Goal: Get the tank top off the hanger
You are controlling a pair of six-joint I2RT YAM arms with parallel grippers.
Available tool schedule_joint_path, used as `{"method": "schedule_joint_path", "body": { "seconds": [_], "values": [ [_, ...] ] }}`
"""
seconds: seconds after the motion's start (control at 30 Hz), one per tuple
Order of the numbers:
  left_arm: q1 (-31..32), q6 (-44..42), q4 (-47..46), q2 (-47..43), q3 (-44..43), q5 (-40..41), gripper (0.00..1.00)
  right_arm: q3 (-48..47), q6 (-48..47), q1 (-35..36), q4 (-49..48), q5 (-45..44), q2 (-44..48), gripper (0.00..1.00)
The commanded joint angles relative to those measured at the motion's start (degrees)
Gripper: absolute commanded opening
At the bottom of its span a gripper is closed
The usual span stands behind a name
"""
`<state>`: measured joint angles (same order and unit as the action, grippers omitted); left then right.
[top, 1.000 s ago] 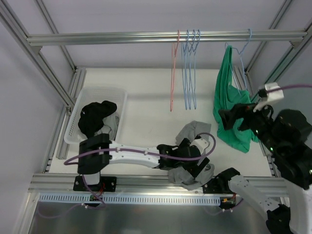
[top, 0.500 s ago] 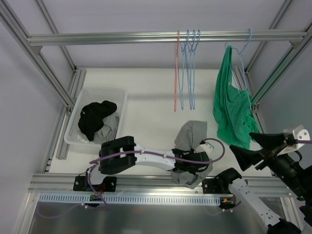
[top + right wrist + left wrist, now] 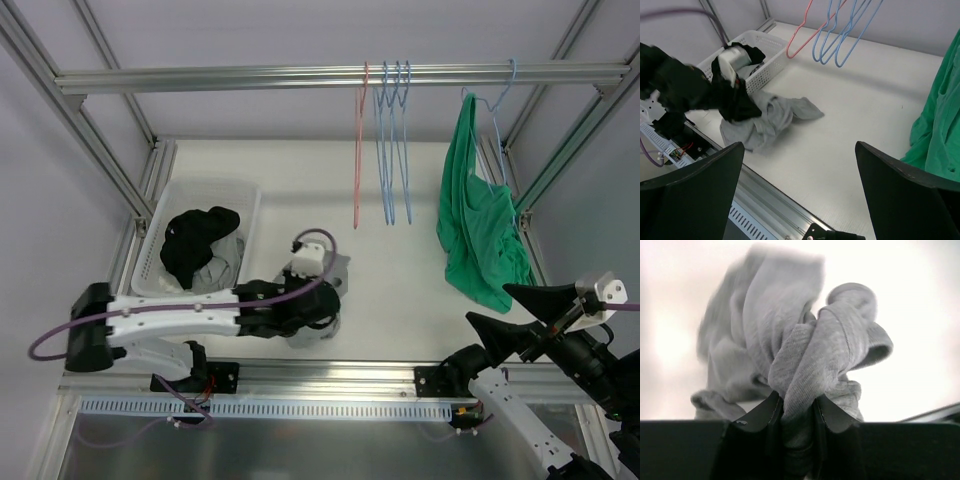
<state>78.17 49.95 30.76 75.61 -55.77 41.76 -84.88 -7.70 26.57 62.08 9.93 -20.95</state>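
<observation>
While the left arm has swung away from the middle of the front edge toward its own side, the left gripper [image 3: 797, 409] is clenched on a bunched fold of the grey garment [image 3: 790, 330] and has hauled it to just beside the white basket [image 3: 215, 184]. A second ago those jaws stood wide. The right gripper [image 3: 520, 312], which was up against the green cloth then, is pulled back to the near right corner, released and holding nothing.

The green tank top [image 3: 475, 220] hangs on its blue hanger [image 3: 497, 100] at the right end of the rail [image 3: 200, 78], apart from both arms. Dark clothes [image 3: 195, 240] lie in the basket. A pink hanger [image 3: 358, 150] and three blue hangers [image 3: 392, 150] hang bare at mid-rail, the pink one shifted slightly.
</observation>
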Motion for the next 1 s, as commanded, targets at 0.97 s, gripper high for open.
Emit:
{"method": "schedule_joint_path", "body": {
  "seconds": [0.97],
  "values": [
    [-66.02, -23.41, 8.52, -14.62, -19.65, -31.72, 0.0, 4.11, 0.85, -0.2, -5.92, 2.72, 0.56, 1.0]
  ]
}}
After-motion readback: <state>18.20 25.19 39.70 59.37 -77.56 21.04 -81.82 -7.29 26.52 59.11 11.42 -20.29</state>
